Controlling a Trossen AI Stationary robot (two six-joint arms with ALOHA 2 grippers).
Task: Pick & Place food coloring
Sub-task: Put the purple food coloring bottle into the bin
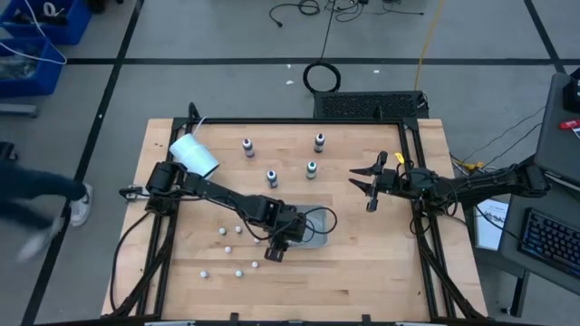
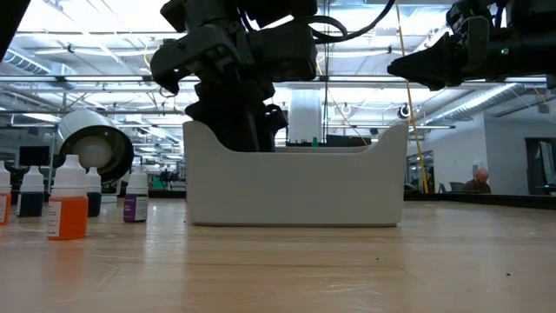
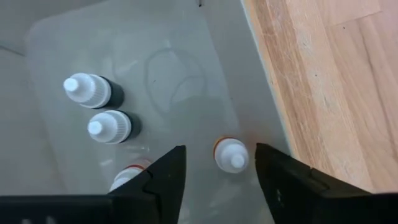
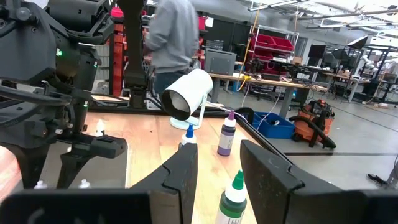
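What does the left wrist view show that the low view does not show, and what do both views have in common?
Only the left wrist view looks inside the white tray: four capped bottles stand there, one between the open fingers of the left gripper. Only the low view shows bottles on the table, such as the orange one, the tilted white lamp and the right gripper raised. Both show the tray and the left gripper over it.

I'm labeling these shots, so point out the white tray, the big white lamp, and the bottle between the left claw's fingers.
white tray [image 2: 295,187], low view, front wall.
white lamp [image 1: 195,154], high view, its side.
bottle [image 3: 231,154], left wrist view, its white cap.
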